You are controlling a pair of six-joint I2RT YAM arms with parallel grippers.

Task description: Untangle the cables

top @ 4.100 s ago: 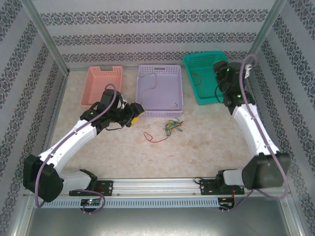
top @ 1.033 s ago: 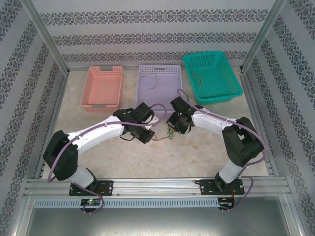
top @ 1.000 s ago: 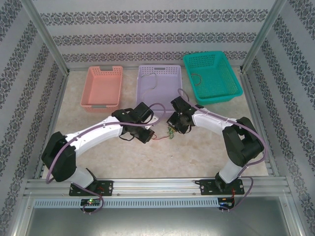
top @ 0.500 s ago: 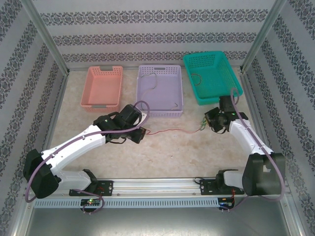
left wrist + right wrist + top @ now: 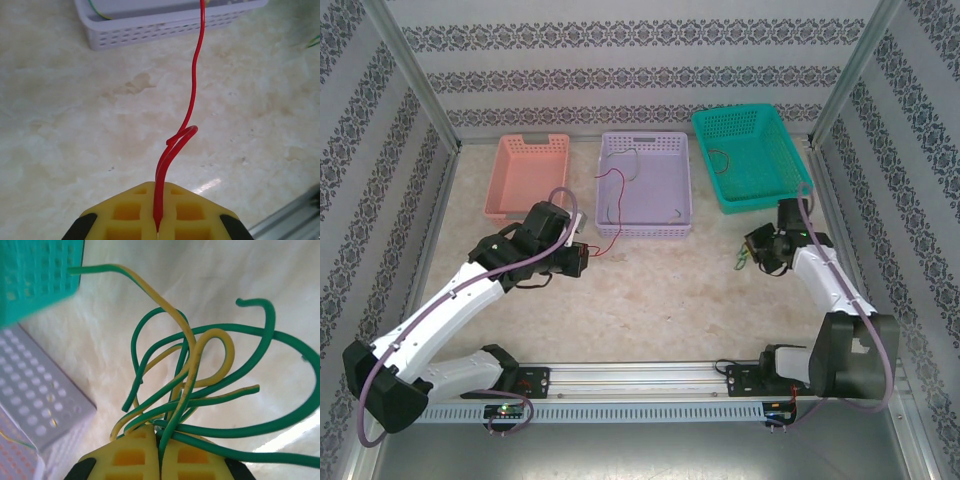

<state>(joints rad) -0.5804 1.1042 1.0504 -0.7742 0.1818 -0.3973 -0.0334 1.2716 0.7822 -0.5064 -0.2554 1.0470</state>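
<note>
The red cable (image 5: pixel 193 95), stretched across the surface (image 5: pixel 660 300) between both arms half a second ago, now hangs free of the knot. It is pinched at one end in the closed left hand (image 5: pixel 156 212), which has drawn back toward the left, and from there it rises and arcs over the near wall of the purple basket (image 5: pixel 655 195). The right hand (image 5: pixel 159 447), little moved since then and just in front of the teal basket (image 5: pixel 765 170), is clamped shut on the green and yellow cables (image 5: pixel 200 365), a loose bunch of loops. A second ago both hands met over the tangle at mid-surface, in front of the purple basket. The purple basket holds two thin cables (image 5: pixel 631 163), their colours hard to judge from above. The teal basket holds one dark cable (image 5: pixel 719 158) curled near its left wall. The pink basket (image 5: pixel 525 180) stands at the left end of the row.
</note>
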